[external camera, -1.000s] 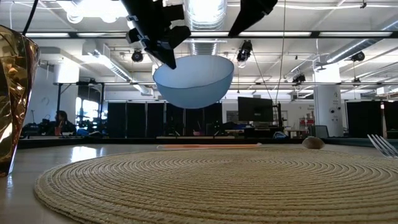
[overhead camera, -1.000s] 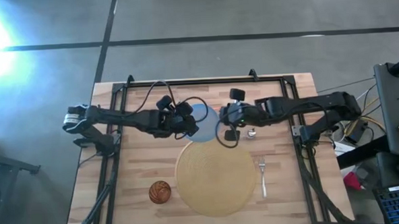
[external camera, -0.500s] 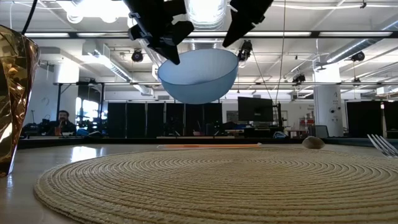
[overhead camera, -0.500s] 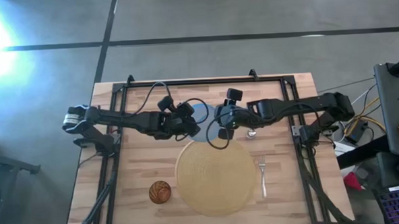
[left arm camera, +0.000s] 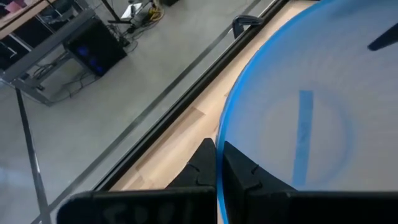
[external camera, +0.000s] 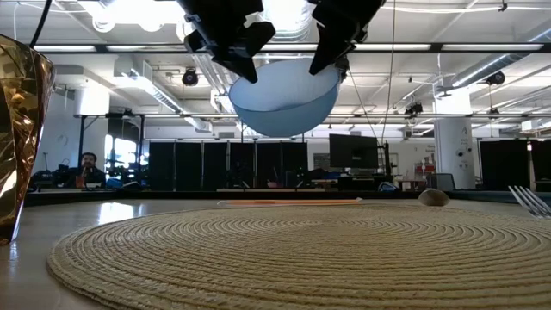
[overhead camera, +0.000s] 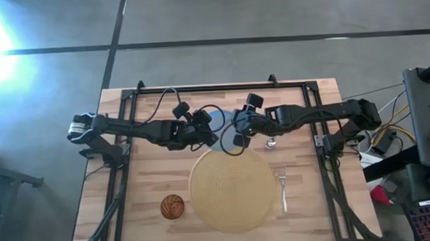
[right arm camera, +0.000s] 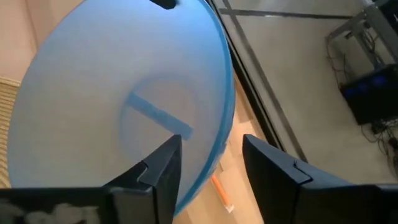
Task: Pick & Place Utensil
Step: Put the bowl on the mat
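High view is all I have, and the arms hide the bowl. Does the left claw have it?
Observer: Yes. The left wrist view shows the left claw shut on the rim of the blue bowl.
Operator: And the other arm?
Observer: The right claw is open. Its fingers straddle the opposite rim, one inside and one outside, not clamped.
Operator: Is it set down yet?
Observer: No. The low view shows it in the air, clear above the woven placemat.

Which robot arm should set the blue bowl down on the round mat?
Probably the left. Its pincer is shut on the blue bowl rim, above the mat. The right pincer only straddles the rim, open.
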{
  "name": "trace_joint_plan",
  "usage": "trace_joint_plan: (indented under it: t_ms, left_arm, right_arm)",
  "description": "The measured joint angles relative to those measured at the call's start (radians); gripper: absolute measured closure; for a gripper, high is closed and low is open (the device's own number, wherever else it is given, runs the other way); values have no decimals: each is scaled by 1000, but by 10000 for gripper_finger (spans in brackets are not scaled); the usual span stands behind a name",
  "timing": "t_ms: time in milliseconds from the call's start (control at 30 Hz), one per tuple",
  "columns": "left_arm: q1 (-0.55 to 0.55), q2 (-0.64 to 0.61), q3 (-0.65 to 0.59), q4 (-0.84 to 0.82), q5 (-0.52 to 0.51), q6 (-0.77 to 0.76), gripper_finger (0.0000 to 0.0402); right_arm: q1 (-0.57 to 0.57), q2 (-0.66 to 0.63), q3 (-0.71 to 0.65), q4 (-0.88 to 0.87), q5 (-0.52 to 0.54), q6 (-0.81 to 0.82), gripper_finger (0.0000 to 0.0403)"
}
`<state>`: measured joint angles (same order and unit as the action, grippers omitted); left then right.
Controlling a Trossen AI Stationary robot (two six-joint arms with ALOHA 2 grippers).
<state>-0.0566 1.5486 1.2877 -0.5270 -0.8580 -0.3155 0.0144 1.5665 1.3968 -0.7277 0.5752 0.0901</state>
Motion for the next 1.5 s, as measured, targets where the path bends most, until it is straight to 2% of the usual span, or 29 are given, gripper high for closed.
trace_joint_plan:
  t_ms: [133, 267, 333, 567, 767, 967, 1267, 1500]
  left_arm:
    - [0, 0, 0, 1, -3, 1, 401]
    - [0, 0, 0, 0, 3, -4, 401]
    - [-1, 0, 0, 5, 4, -9, 401]
    - [-2, 0, 0, 7, 9, -15, 394]
    - [-1, 0, 0, 12, 38, -15, 359]
    - [0, 0, 0, 40, 81, 76, 320]
    - [1, -3, 2, 47, 86, 114, 247]
    - [2, -33, 2, 48, 98, 125, 230]
  right_arm:
    - [-16, 0, 0, 0, -38, 25, 294]
    - [-32, -1, 0, -1, -63, 60, 364]
    - [-39, -1, 0, -1, -61, 74, 383]
    - [-44, -1, 0, -5, -71, 90, 390]
    - [-44, -1, -2, -26, -83, 91, 392]
    - [-42, -1, -4, -35, -91, 90, 392]
    - [-40, -1, -4, -62, -94, 70, 393]
    - [-40, -3, -2, -75, -93, 60, 392]
